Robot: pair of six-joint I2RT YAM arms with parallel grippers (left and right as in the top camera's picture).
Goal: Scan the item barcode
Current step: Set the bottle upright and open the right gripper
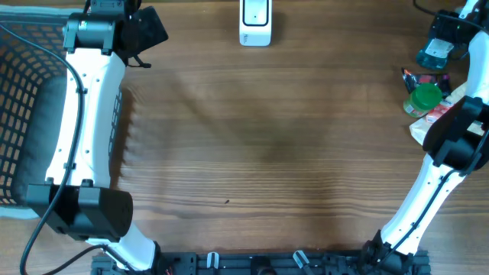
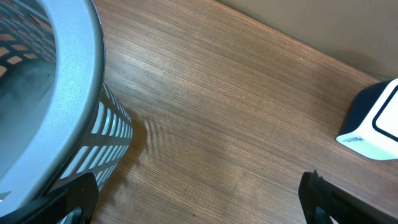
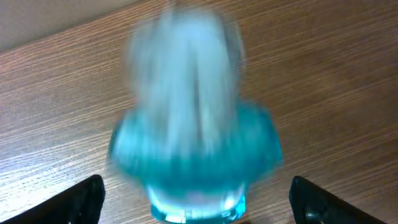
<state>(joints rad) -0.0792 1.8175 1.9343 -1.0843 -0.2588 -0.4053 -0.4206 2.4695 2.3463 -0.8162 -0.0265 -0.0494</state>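
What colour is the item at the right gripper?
The item is teal, paler on top; best in right wrist view.

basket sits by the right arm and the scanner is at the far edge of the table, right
Not quite. The basket sits by the left arm, not the right one, as the overhead view shows. The scanner is indeed at the far edge of the table.

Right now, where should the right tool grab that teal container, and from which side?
Probably low across the teal container, on its wide body, coming from where the right tool hangs: its open fingers flank that body. The paler top narrows and is blurred.
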